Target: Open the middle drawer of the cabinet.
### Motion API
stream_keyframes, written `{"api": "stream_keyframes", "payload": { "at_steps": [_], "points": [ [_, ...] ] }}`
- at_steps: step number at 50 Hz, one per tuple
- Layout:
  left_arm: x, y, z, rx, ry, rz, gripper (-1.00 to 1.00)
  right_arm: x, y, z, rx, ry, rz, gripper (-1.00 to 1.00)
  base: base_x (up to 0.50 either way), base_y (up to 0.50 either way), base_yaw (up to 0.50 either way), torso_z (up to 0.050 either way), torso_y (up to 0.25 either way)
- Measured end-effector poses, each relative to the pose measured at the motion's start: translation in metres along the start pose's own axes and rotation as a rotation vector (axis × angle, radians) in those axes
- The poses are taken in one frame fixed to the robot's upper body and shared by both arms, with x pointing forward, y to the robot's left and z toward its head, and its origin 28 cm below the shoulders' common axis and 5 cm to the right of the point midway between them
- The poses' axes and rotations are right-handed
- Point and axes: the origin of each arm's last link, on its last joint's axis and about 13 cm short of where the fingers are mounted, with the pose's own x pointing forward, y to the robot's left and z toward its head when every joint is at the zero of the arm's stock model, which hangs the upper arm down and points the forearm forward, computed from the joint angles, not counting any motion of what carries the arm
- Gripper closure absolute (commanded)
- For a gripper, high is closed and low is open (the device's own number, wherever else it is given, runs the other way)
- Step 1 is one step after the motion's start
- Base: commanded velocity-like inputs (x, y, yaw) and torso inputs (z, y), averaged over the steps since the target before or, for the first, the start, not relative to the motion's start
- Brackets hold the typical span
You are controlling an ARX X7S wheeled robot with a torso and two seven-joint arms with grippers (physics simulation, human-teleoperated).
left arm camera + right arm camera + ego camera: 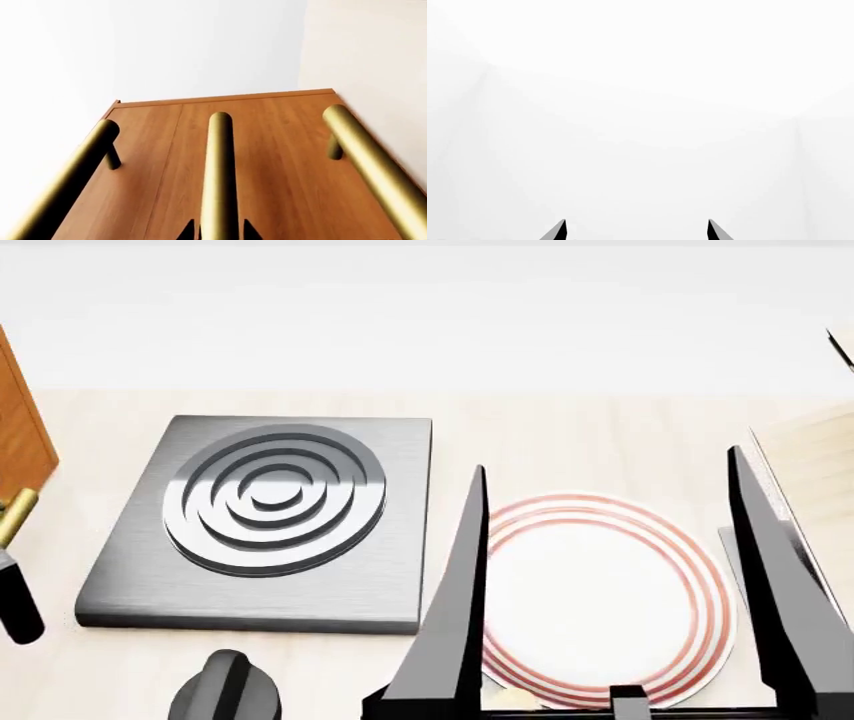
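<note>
Middle drawer's brass handle (219,175) between open left gripper (217,231) fingers, at desk's left edge; right gripper (607,570) fingers apart above plate (601,600).

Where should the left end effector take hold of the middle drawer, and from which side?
Grip the middle drawer's brass bar handle, away from its posts, coming straight at the cabinet front. The bar is a round cylinder held off the wood, so fingers fit either side. In the left wrist view the left end effector tips already flank it.
</note>
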Motion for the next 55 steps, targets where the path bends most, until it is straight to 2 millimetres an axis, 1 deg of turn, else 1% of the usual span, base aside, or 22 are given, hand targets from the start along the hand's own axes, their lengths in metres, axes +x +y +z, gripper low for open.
{"api": "stream_keyframes", "payload": {
  "at_steps": [17,40,47,55],
  "points": [
    [0.001,0.003,-0.001,0.053,-0.011,0.004,1.0,-0.001,0.001,0.0,-0.002,0.004,0.008,-1.0,0.01,0.0,0.0,0.0,0.003],
    [0.007,0.013,0.003,0.012,-0.04,-0.03,1.0,-0.001,0.001,-0.001,-0.003,0.01,0.016,-1.0,0.0,0.0,0.0,0.001,0.007],
    [0.008,0.016,0.011,-0.012,-0.073,-0.043,1.0,-0.001,0.001,-0.001,-0.002,0.011,0.017,-1.0,0.0,0.0,0.0,0.003,0.006],
    [0.006,0.019,0.026,-0.045,-0.141,-0.054,1.0,-0.001,0.001,-0.001,-0.002,0.011,0.018,-1.0,0.0,0.0,0.0,0.001,0.006]
  ]
}}
